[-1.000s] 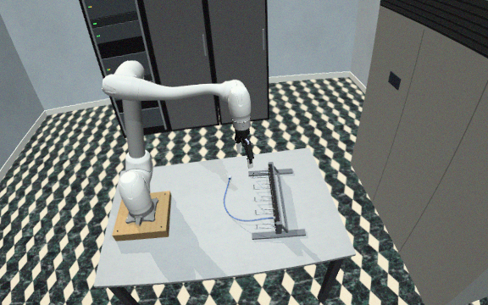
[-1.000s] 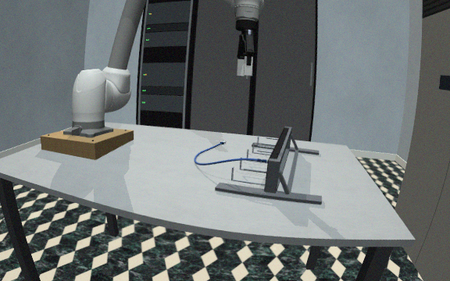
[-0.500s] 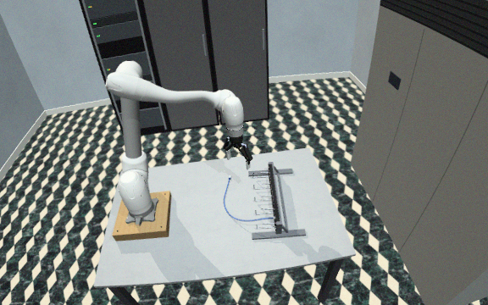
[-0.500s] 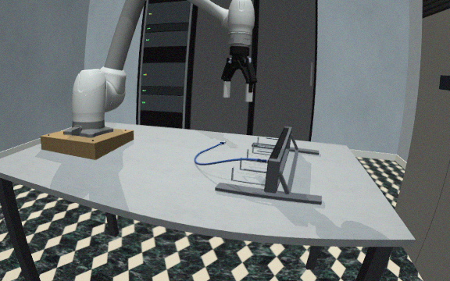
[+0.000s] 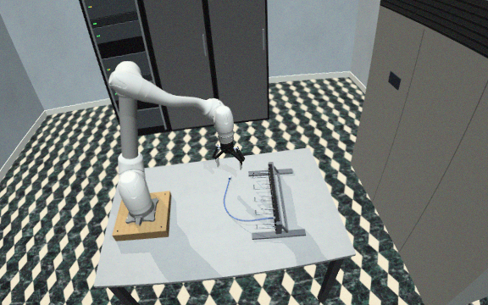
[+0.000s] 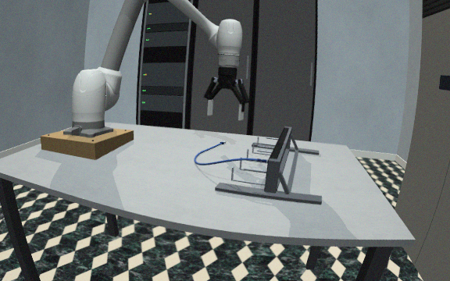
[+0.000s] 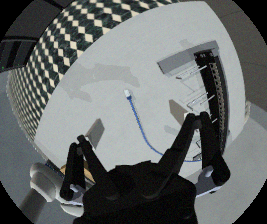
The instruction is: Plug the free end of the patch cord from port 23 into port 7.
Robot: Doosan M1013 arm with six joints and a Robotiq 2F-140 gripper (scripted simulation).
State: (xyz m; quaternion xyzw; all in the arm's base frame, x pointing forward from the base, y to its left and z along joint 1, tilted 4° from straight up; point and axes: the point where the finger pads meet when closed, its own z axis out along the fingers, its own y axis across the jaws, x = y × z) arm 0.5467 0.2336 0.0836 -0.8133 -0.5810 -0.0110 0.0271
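Note:
A dark grey rack (image 5: 274,199) with a row of ports stands upright on the right half of the table; it also shows in the exterior view (image 6: 277,164) and in the wrist view (image 7: 210,96). A blue patch cord (image 5: 232,205) runs from the rack's near end and curves across the table. Its free end, a small light plug (image 5: 230,178), lies flat on the table; it also shows in the exterior view (image 6: 223,143) and in the wrist view (image 7: 127,91). My gripper (image 5: 228,158) (image 6: 225,110) hangs open and empty well above the plug. The port numbers are too small to read.
The arm's wooden base block (image 5: 143,217) sits at the table's left side. The far table edge lies just behind the gripper. Dark server cabinets (image 5: 176,55) stand behind the table, and a tall beige cabinet wall (image 5: 439,148) stands to the right.

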